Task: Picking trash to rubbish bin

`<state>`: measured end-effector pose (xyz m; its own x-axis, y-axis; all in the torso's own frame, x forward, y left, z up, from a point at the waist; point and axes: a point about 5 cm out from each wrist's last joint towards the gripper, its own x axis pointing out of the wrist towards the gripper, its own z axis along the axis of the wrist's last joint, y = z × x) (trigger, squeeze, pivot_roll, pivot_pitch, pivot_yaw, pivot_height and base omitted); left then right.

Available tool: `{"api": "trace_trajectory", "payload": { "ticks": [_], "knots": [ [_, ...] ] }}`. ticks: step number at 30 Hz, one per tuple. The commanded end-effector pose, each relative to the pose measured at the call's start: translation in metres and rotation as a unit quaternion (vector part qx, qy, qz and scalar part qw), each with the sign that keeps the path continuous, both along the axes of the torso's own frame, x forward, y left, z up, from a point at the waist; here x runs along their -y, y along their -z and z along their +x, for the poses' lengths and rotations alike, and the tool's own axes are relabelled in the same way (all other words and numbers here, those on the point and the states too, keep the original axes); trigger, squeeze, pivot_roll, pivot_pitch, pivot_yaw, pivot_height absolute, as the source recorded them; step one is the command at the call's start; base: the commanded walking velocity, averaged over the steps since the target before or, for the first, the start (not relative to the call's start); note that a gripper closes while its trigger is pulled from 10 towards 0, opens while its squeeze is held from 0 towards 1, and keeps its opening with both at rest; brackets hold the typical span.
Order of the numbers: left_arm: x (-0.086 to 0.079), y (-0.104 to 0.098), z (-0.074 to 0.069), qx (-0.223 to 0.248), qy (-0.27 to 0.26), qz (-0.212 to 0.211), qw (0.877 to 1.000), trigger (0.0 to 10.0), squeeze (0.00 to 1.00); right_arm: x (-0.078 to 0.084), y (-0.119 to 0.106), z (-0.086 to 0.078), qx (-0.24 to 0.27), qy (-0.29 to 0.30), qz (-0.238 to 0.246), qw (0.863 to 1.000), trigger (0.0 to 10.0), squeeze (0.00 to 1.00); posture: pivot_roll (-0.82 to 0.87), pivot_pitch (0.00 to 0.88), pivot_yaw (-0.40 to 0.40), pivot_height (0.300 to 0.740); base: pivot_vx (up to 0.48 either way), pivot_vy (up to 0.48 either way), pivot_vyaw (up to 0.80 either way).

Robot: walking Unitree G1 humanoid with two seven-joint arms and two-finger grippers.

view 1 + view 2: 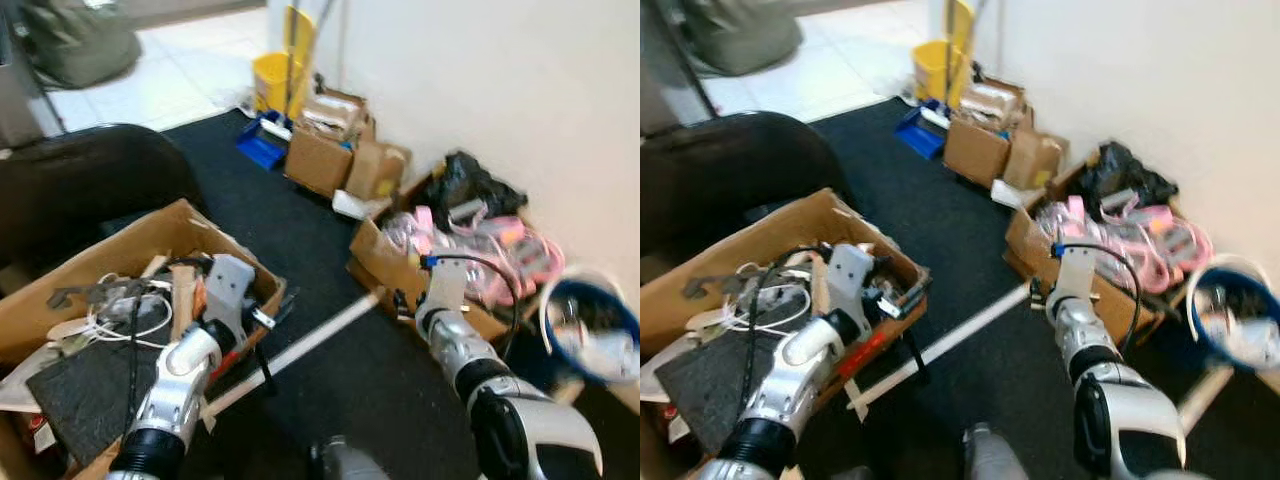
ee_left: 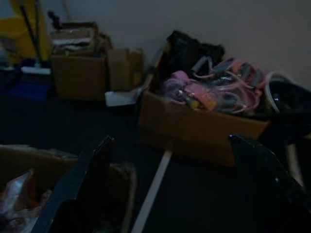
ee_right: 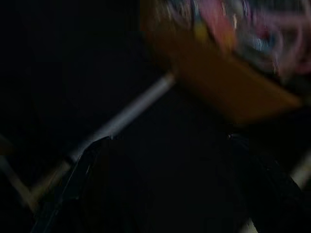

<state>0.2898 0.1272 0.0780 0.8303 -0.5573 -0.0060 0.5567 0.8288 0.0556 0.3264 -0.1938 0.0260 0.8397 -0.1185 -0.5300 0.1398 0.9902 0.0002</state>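
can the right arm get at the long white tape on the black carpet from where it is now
Probably yes: the right gripper, jaws open, hovers just beside the long white tape on the black carpet, with nothing lying between them.

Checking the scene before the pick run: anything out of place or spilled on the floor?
A long white strip of tape is stuck to the dark carpet, running slantwise between the two cardboard boxes. The box by the wall is overfilled, with pink tangled stuff heaped above its rim. Both tools hang open and hold nothing.
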Motion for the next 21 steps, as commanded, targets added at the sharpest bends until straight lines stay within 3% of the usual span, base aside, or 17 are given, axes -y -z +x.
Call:
{"api": "trace_trajectory", "payload": {
  "ticks": [1, 4, 7, 9, 13, 19, 21],
  "knots": [
    [-0.002, 0.000, 0.001, 0.006, -0.020, 0.011, 1.000, 10.0, 0.00, 0.005, 0.011, -0.010, -0.028, 0.007, -0.012, 1.000, 10.0, 0.00, 0.06, 0.110, -0.048, 0.740, 0.000, 0.000, -0.80],
    [-0.006, -0.002, 0.003, 0.012, -0.047, 0.016, 0.999, 10.0, 0.00, 0.006, 0.021, -0.020, -0.049, 0.005, -0.021, 0.999, 10.0, 0.00, 0.06, 0.110, -0.048, 0.740, 0.000, 0.000, -0.80],
    [-0.012, -0.005, 0.008, 0.019, -0.098, 0.016, 0.995, 10.0, 0.00, 0.007, 0.040, -0.039, -0.090, 0.000, -0.037, 0.995, 10.0, 0.00, 0.06, 0.114, -0.047, 0.740, 0.000, 0.000, -0.80],
    [-0.013, -0.005, 0.008, 0.019, -0.101, 0.016, 0.995, 10.0, 0.00, 0.007, 0.041, -0.040, -0.092, 0.000, -0.037, 0.995, 10.0, 0.00, 0.06, 0.114, -0.047, 0.740, 0.000, 0.000, -0.80],
    [-0.017, -0.005, 0.011, 0.022, -0.151, 0.016, 0.988, 10.0, 0.00, 0.008, 0.061, -0.064, -0.138, -0.009, -0.056, 0.989, 10.0, 0.00, 0.07, 0.117, -0.047, 0.740, 0.000, 0.000, -0.80],
    [-0.016, -0.006, 0.011, 0.025, -0.166, 0.010, 0.986, 10.0, 0.00, 0.011, 0.062, -0.066, -0.139, -0.003, -0.054, 0.989, 10.0, 0.00, 0.07, 0.125, -0.043, 0.740, 0.000, 0.000, -0.80],
    [-0.016, -0.004, 0.009, 0.023, -0.175, 0.011, 0.984, 10.0, 0.00, 0.012, 0.053, -0.055, -0.116, 0.001, -0.053, 0.992, 10.0, 0.00, 0.07, 0.127, -0.039, 0.740, 0.000, 0.000, -0.80]
  ]
}}
